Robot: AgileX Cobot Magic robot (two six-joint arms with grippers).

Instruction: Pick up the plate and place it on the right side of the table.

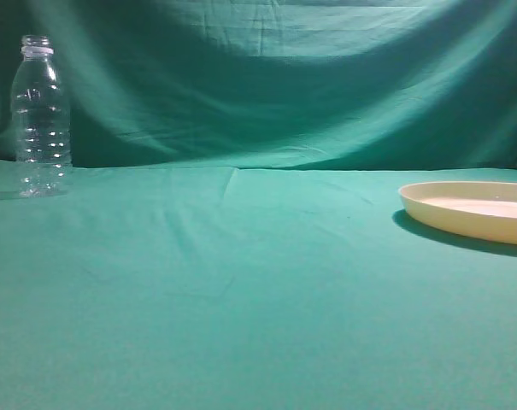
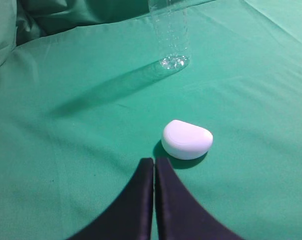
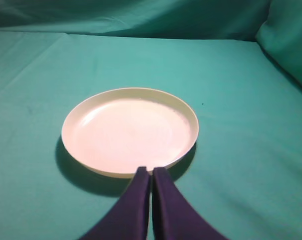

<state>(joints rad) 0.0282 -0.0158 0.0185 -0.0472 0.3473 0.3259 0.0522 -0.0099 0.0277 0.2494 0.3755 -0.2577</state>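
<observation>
The cream-yellow plate (image 1: pixel 472 213) lies flat on the teal table (image 1: pixel 241 290) at the far right, cut off by the exterior view's edge. In the right wrist view the plate (image 3: pixel 130 131) is empty and casts a shadow to its left and front. My right gripper (image 3: pixel 151 171) is shut, and its tips overlap the plate's near rim in that view. I cannot tell whether they touch it. My left gripper (image 2: pixel 154 162) is shut and empty above the cloth. Neither gripper shows clearly in the exterior view.
A clear ribbed bottle (image 1: pixel 43 120) stands upright at the back left; its base shows in the left wrist view (image 2: pixel 173 55). A small white rounded object (image 2: pixel 187 139) lies just ahead and right of my left gripper. A darker folded green backdrop (image 1: pixel 284 77) hangs behind.
</observation>
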